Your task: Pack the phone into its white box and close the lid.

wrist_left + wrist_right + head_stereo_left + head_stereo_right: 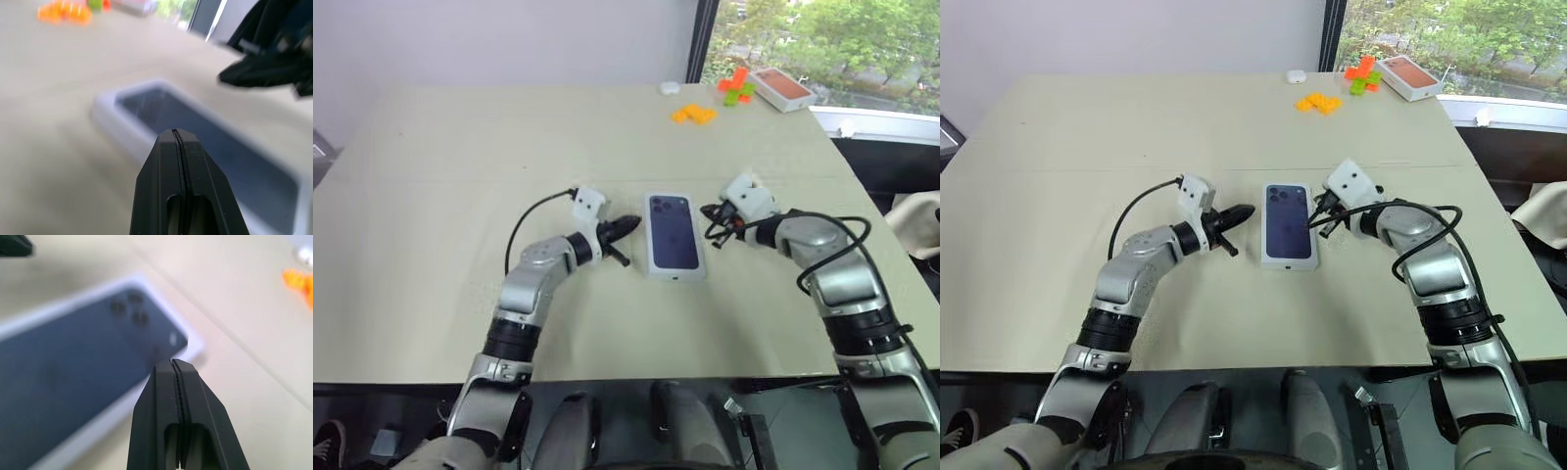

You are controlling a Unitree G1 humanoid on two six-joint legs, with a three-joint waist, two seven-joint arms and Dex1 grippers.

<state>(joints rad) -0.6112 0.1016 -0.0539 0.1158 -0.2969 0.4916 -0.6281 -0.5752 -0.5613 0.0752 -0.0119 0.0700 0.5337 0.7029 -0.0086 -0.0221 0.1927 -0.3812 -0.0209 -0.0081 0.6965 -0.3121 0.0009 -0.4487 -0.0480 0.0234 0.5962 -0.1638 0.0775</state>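
Note:
The lid (673, 235), white with a dark blue phone printed on its top, lies flat mid-table with the print facing up. The phone is hidden, and I cannot make out the white box under the lid. My left gripper (633, 224) is shut and empty, hovering just left of the lid with its tip aimed at it. My right gripper (707, 211) is also shut and empty, just off the lid's right edge near the printed lenses. The left wrist view shows the closed fingertips (174, 133) above the lid (146, 105). The right wrist view shows shut fingertips (172, 363) over the lid (73, 377).
At the far right corner of the table (460, 196) stand an orange-topped white box (783, 88), orange and green blocks (736, 86), a pile of small orange pieces (693, 114) and a small white object (670, 88). A window runs behind that corner.

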